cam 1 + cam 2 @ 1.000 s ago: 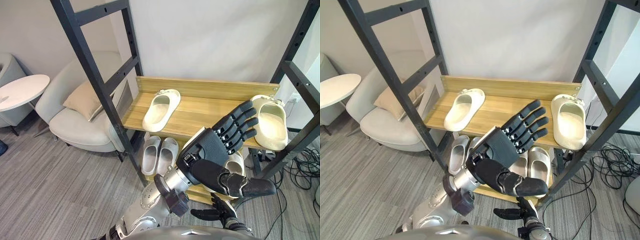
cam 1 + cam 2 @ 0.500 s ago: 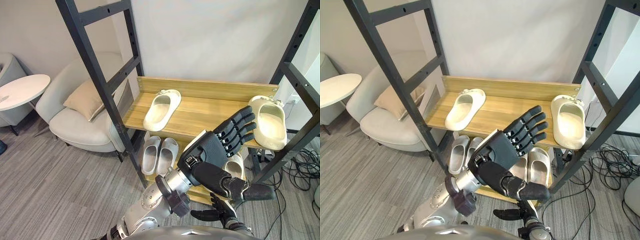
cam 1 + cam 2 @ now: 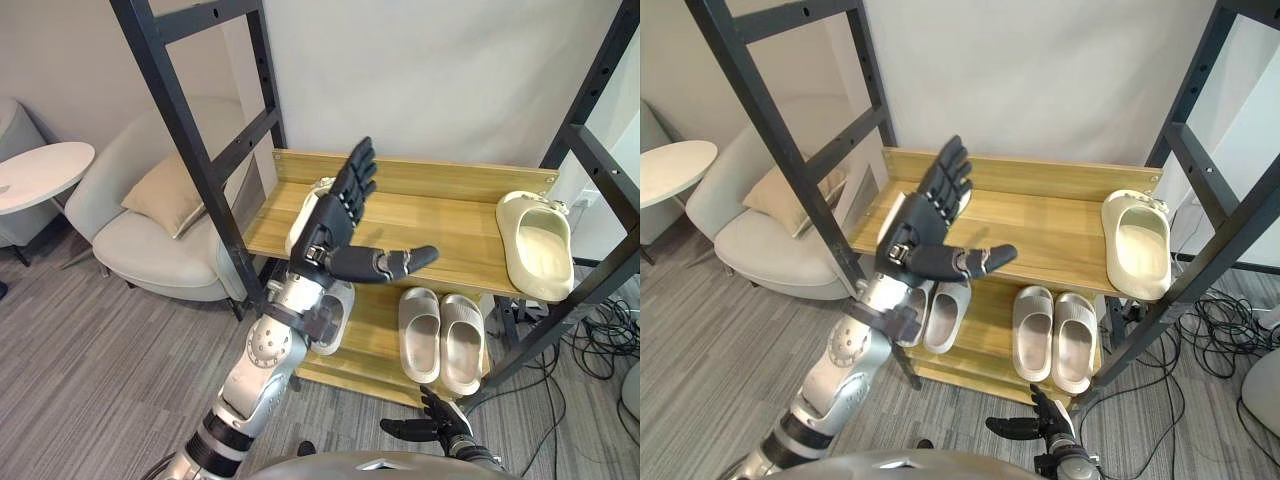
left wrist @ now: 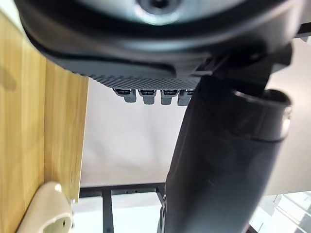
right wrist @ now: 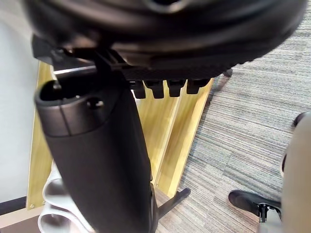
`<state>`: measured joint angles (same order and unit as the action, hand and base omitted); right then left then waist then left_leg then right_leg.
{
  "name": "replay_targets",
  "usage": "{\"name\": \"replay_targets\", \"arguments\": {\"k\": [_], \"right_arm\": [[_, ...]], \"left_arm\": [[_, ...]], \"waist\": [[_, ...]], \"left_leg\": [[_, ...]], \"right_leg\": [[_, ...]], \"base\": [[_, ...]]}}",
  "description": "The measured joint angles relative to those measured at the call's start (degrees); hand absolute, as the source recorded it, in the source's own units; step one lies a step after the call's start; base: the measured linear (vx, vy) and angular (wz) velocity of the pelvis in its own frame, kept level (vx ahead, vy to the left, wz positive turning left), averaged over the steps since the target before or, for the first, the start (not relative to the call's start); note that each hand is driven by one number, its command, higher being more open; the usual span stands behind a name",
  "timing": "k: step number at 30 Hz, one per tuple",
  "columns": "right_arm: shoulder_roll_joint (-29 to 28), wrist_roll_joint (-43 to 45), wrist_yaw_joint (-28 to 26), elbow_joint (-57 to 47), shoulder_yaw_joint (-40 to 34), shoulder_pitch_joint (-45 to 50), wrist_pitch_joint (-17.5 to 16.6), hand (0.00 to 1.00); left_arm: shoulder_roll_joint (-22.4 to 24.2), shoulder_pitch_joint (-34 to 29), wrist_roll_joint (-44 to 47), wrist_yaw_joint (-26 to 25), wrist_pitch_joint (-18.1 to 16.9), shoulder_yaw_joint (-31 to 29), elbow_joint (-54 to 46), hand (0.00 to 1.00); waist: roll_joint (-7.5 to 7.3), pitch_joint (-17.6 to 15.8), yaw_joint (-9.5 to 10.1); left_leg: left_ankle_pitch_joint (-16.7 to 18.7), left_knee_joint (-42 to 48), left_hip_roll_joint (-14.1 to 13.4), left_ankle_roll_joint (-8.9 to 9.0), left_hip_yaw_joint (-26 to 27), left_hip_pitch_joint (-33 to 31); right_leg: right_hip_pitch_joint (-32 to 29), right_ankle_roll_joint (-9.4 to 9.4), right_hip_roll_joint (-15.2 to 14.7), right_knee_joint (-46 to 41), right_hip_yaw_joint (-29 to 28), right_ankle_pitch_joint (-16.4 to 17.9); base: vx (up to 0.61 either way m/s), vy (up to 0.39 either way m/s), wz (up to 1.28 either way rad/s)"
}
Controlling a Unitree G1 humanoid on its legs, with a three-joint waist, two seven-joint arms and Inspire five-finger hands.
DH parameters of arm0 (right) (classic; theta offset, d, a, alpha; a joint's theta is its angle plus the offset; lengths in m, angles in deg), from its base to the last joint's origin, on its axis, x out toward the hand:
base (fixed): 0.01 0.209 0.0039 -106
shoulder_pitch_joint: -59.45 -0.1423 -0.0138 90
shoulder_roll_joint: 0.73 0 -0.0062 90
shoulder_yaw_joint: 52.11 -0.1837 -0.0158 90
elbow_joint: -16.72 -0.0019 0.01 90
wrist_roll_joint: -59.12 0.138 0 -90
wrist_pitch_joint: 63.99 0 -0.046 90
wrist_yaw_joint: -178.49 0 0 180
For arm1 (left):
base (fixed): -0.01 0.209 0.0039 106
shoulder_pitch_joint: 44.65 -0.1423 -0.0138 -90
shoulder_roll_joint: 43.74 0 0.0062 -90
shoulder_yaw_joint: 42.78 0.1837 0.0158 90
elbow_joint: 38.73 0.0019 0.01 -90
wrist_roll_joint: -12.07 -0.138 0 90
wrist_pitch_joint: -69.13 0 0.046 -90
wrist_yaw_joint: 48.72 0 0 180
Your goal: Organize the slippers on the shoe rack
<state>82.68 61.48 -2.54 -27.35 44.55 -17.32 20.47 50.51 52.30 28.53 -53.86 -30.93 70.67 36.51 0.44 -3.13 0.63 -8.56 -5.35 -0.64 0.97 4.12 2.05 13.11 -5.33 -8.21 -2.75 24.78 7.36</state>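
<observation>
My left hand [image 3: 335, 222] is raised over the left part of the upper wooden shelf [image 3: 430, 210], open, fingers straight and thumb stretched out to the right. It covers most of a cream slipper [image 3: 322, 187] lying there. A second cream slipper [image 3: 535, 245] lies at the shelf's right end, also seen past the left hand's thumb [image 4: 218, 160] as a pale slipper tip [image 4: 48, 208]. On the lower shelf stand a grey pair [image 3: 440, 335] and another pale pair [image 3: 940, 305], partly behind my arm. My right hand [image 3: 430, 428] hangs low near the floor, open.
Black rack posts [image 3: 190, 140] frame the shelves on both sides. A cream armchair with a tan cushion [image 3: 160, 205] and a round white table [image 3: 40, 175] stand to the left. Cables [image 3: 600, 340] lie on the grey carpet to the right.
My left hand has swung from in front of the shelf's right half up and to the left, over the left slipper. The grey pair below is now uncovered.
</observation>
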Motion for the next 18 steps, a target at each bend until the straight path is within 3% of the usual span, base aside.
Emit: {"name": "replay_targets", "arguments": {"k": [7, 18], "right_arm": [[-0.4, 0.0, -0.2, -0.1, -0.9, -0.2, 0.0, 1.0], [-0.5, 0.0, -0.9, -0.2, -0.9, -0.9, 0.0, 1.0]], "left_arm": [[-3.8, 6.5, -10.4, -4.3, -0.6, -5.0, 5.6, 1.0], [-7.9, 12.5, -20.2, -5.9, -0.5, -8.9, 9.6, 1.0]], "waist": [[-0.49, -0.3, -1.19], [-0.61, -0.4, -1.89]], "left_leg": [[0.0, 0.0, 0.1, 0.01, 0.1, -1.2], [0.0, 0.0, -0.2, 0.04, 0.8, -2.2]], "right_leg": [[-1.2, -0.06, 0.1, 0.3, 0.0, -0.1], [-2.7, 0.23, 0.4, 0.3, -1.0, -0.3]], "base": [[0.0, 0.0, 0.0], [-0.01, 0.0, -0.04]]}}
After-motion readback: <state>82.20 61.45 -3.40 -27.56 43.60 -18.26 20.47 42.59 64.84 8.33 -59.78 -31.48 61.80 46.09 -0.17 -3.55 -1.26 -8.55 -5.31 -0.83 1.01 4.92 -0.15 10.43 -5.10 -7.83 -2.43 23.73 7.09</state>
